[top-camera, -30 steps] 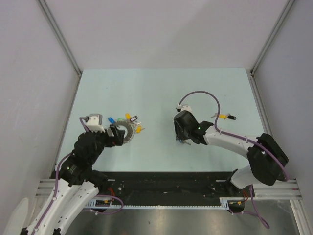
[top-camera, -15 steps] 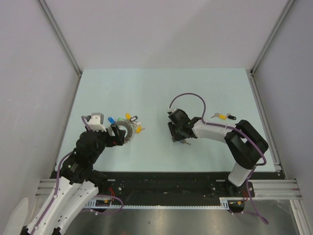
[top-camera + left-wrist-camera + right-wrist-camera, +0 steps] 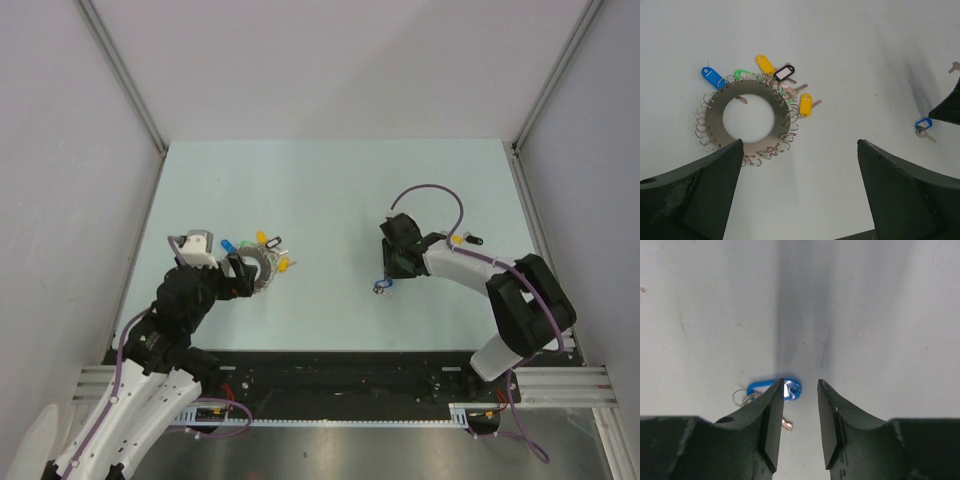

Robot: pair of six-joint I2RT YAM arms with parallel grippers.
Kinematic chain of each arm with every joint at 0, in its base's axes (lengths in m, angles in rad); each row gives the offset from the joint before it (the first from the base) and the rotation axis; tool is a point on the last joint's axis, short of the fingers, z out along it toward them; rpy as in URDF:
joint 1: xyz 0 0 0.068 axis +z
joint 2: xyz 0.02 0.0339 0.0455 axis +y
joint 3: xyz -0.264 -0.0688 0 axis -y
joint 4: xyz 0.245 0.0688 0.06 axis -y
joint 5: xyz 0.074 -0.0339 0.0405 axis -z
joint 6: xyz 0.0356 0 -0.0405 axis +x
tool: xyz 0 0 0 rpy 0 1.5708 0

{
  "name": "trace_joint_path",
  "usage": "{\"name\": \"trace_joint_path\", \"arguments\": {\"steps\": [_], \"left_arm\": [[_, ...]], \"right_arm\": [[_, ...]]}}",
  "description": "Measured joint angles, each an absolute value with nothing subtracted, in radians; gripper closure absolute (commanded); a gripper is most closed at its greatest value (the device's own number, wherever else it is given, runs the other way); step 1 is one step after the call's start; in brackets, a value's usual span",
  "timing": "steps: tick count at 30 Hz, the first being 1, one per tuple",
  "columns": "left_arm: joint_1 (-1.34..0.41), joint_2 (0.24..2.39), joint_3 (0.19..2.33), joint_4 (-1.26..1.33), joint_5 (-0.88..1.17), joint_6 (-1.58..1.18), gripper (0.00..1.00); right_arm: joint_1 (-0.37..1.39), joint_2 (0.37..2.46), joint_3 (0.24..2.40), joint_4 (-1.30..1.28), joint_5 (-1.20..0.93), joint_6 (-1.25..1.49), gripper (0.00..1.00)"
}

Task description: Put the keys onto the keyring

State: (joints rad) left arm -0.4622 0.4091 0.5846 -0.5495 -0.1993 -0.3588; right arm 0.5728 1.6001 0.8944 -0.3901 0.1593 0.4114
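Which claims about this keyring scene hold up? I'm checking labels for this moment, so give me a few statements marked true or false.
1. The keyring lies flat on the table, in front of the wide-open left gripper. True.
2. The right gripper is clamped on the blue key. False: its jaws stand apart with nothing between them, and the key lies on the table beside one finger.
3. Several coloured-head keys cluster along the keyring's rim. True.
4. The blue key is the only one lying away from the keyring. False: a yellow-headed key and a black-headed key lie near the table's right edge.
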Motion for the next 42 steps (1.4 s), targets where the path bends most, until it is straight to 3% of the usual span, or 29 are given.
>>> {"name": "trace_joint_path", "arguments": {"steps": [4,11,14,18,29,36,42], "left_arm": [[-0.461,0.413,0.585,-0.549,-0.199,-0.359,0.00],[-0.456,0.424,0.585,-0.549,-0.199,-0.359,0.00],[-0.456,0.444,0.585,-0.549,-0.199,-0.359,0.00],[-0.455,0.512,0.587,-0.550,-0.199,-0.360,0.00],[-0.455,0.877,0.644,-0.545,-0.181,-0.413,0.02],[-0.455,1.109,0.673,-0.530,-0.189,-0.494,0.17],[-0.455,1.184,0.665,-0.488,-0.193,-0.596,0.30]], "right_arm": [[0.575,1.521,0.884,-0.398,0.159,0.406,0.52],[0.592,1.332,0.884,-0.381,0.142,0.363,0.27],[0.605,1.280,0.873,-0.368,0.141,0.342,0.11],[0.624,1.210,0.840,-0.324,0.147,0.308,0.00],[0.627,1.044,0.772,0.005,0.210,0.228,0.00],[0.616,0.994,0.617,0.056,0.240,0.170,0.00],[0.572,0.948,0.570,0.065,0.233,0.162,0.00]]}}
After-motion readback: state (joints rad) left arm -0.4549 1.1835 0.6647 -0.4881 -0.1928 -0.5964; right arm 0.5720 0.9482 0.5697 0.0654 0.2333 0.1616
